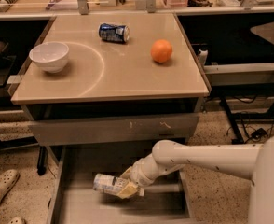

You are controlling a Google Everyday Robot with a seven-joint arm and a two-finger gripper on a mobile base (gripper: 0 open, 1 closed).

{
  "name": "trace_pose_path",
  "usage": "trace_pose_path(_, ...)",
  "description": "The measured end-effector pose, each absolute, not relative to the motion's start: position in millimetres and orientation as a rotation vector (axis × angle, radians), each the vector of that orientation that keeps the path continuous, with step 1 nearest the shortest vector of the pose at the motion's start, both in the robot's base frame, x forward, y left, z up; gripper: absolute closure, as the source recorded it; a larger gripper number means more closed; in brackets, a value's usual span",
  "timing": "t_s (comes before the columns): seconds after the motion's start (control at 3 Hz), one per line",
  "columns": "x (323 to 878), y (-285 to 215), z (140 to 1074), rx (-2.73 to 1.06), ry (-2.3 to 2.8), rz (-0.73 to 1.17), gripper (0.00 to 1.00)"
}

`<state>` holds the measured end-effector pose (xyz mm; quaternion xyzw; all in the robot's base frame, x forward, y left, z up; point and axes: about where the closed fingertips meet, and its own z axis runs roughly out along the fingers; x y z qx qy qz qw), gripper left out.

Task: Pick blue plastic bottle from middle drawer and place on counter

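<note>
The end effector (129,189) is seen within the middle drawer (81,210), clamped on one end of the blue plastic bottle (106,183), which is held lying sideways over the drawer's floor.

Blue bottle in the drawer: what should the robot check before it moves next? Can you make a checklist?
1. The gripper is down in the middle drawer, jaws shut on the blue plastic bottle: ok.
2. Bottle lifted off the drawer floor: ok.
3. Middle drawer open: ok.
4. Bare counter near the front edge for landing: ok.
5. The white bowl, soda can and orange sit away from that spot: ok.
</note>
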<state>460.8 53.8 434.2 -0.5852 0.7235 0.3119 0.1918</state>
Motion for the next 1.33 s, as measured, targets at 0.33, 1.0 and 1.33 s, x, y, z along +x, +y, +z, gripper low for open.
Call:
trace_pose_path(0.33,453.3,32.5,482.8,-1.573,2.109,0.864,1.0)
trace_pose_path(1.0,453.1,12.1,548.3,-1.537,2.168,0.775,1.0)
trace_pose_path(1.33,448.6,7.4,564.0,-1.529,2.172,0.781,1.0)
